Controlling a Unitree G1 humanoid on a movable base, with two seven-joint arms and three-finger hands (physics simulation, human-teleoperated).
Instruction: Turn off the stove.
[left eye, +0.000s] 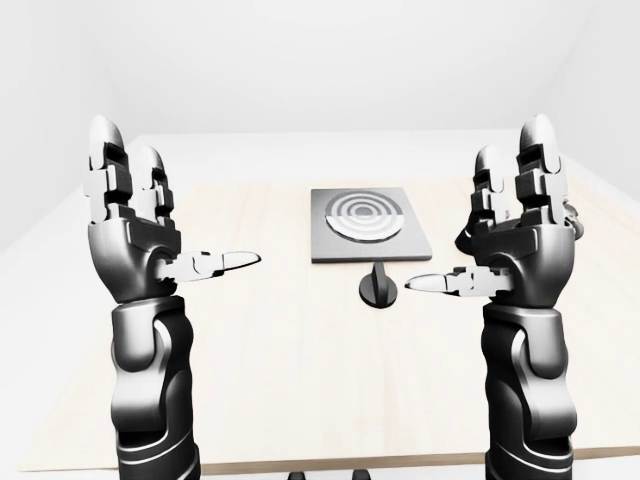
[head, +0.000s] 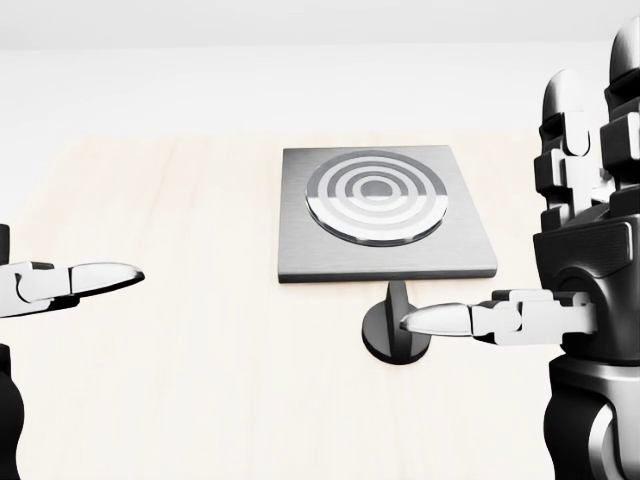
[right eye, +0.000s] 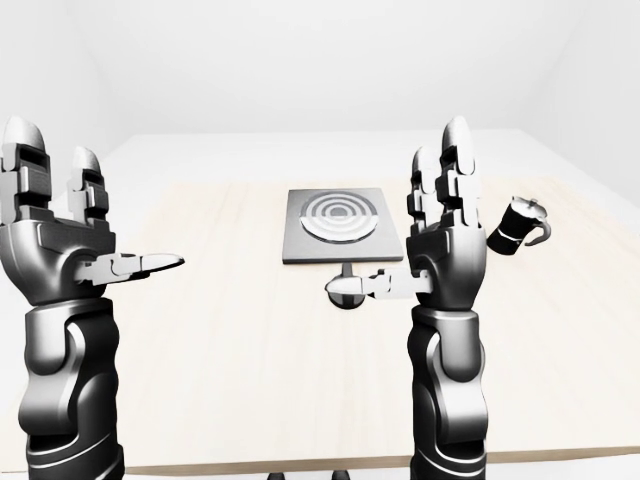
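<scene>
A grey square stove plate (head: 385, 215) with a ringed round burner lies on the pale wooden table (head: 180, 360), in the middle of each view. Its black knob (head: 397, 330), a round base with an upright handle, stands just below the plate's lower edge. My left hand (left eye: 150, 215) is raised at the left, fingers spread and up, thumb pointing right, empty. My right hand (left eye: 500, 220) is raised at the right, open and empty. Its thumb tip (head: 425, 320) crosses in front of the knob in the head view, held above it.
A dark moka pot (right eye: 520, 226) stands on the table to the right of my right hand in the right-eye view. The table's near edge (left eye: 330, 465) runs along the bottom of the left-eye view. White floor and walls surround the table.
</scene>
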